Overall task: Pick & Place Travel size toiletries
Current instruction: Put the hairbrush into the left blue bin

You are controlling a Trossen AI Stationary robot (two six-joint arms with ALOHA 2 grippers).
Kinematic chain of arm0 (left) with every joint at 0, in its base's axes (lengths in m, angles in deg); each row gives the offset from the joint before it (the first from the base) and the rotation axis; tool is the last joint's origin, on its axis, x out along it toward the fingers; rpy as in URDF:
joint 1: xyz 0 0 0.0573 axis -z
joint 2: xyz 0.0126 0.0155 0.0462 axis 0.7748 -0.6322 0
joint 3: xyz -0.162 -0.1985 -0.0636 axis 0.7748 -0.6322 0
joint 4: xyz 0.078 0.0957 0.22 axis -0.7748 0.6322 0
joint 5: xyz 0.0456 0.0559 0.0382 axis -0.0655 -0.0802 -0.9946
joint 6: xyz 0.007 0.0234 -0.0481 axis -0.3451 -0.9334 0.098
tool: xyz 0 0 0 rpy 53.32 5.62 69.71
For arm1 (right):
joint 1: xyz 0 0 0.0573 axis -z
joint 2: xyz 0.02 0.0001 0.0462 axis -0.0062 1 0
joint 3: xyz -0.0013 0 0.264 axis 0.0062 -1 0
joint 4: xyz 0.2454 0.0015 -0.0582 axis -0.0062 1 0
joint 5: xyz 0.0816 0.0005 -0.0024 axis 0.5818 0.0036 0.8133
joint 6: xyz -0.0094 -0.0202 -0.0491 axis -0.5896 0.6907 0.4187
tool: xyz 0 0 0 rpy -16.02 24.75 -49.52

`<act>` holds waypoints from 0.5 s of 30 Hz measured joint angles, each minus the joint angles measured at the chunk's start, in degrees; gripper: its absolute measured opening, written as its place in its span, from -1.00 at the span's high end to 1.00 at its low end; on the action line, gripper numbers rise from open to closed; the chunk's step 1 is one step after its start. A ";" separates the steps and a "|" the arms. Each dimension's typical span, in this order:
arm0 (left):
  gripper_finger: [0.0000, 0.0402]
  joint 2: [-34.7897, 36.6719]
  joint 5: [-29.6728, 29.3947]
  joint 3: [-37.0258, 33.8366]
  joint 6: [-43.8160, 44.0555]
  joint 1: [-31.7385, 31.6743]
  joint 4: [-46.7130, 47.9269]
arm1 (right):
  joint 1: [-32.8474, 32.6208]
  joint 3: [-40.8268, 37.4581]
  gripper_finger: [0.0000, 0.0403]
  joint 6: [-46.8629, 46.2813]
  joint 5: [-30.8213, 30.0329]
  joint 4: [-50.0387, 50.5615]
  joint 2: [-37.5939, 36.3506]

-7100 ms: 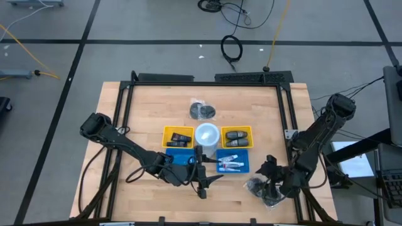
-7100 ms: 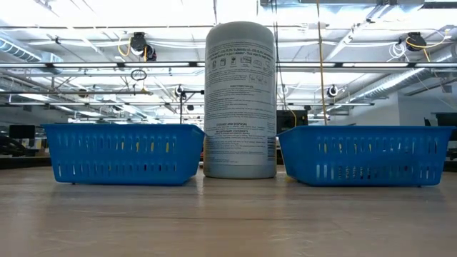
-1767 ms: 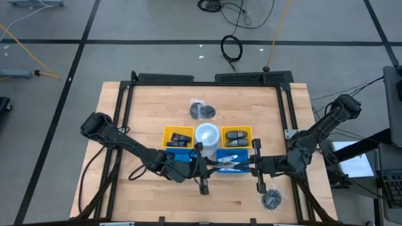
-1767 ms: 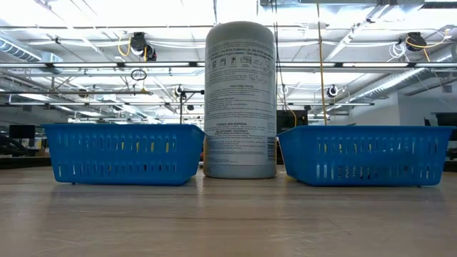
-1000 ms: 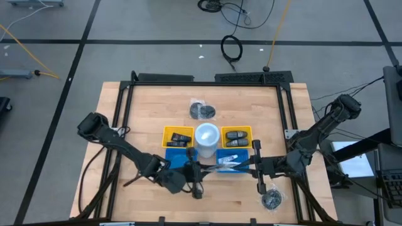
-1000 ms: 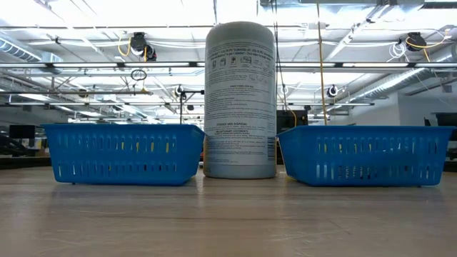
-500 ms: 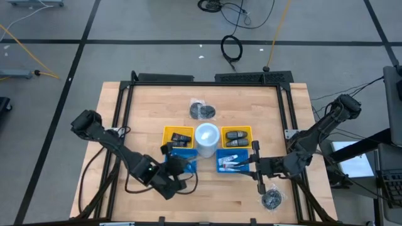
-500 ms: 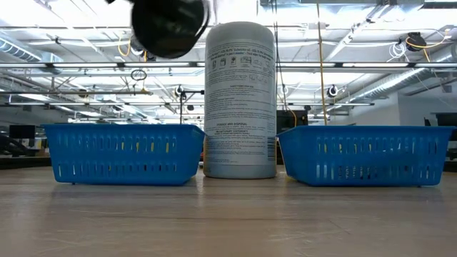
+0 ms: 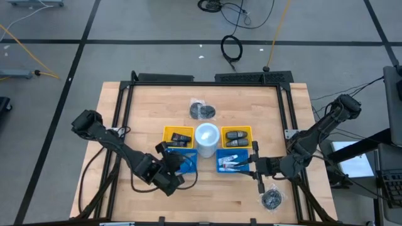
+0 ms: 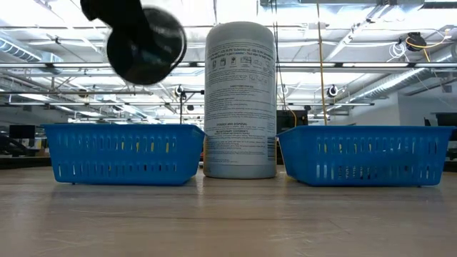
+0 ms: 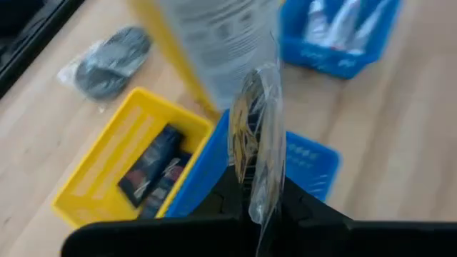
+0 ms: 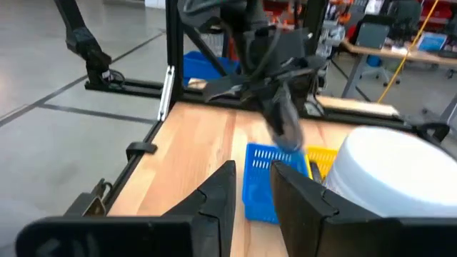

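Looking down from above, a wooden table (image 9: 125,125) holds four small bins grouped round a white canister (image 9: 206,135) at its middle. Two yellow bins sit on the far side: the left yellow bin (image 9: 178,136) holds black oblong gadgets (image 9: 182,139), and the right yellow bin (image 9: 237,137) holds more of them. Two blue bins sit on the near side. The travel size toiletries (image 9: 230,164), small white tubes with red and blue marks, lie in the right blue bin (image 9: 233,161).

The left gripper (image 9: 178,164) hangs over the left blue bin (image 9: 186,159), just left of the canister. Its fingers are pinched closed on a clear plastic bag (image 11: 258,146) with small bits inside, which dangles between them in the left wrist view. From table height, the bag in the left gripper shows as a dark round shape above the left blue bin.

The right gripper (image 9: 251,164) sits at the right edge of the right blue bin, its fingers (image 12: 221,187) a narrow gap apart and holding nothing. A dark bundle (image 9: 271,199) lies near the table's near right corner, and another bagged dark bundle (image 9: 202,110) lies on the far side.
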 joint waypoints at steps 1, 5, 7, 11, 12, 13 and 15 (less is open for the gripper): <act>0.95 0.00 0.19 -0.48 0.97 -0.28 0.75 | 0.00 0.00 0.61 -0.74 0.03 0.73 0.00; 0.95 -0.01 3.91 -3.46 3.78 -2.11 0.92 | 0.00 -0.02 0.61 -3.33 0.11 3.01 0.00; 0.94 -0.02 4.88 -4.83 4.86 -2.76 0.94 | 0.00 -0.02 0.61 -3.47 0.15 3.21 0.00; 0.91 -0.02 5.69 -6.46 6.18 -3.70 0.94 | 0.00 -0.02 0.61 -3.47 0.15 3.11 0.00; 0.91 -0.02 5.82 -6.51 6.24 -3.80 0.93 | 0.00 -0.02 0.61 -3.47 0.15 3.11 0.00; 0.92 -0.02 5.87 -6.51 6.19 -3.93 0.73 | 0.00 -0.02 0.61 -3.47 0.15 3.10 0.00; 0.94 -0.02 5.94 -6.51 6.13 -4.05 0.54 | 0.00 -0.02 0.61 -3.47 0.15 3.23 0.00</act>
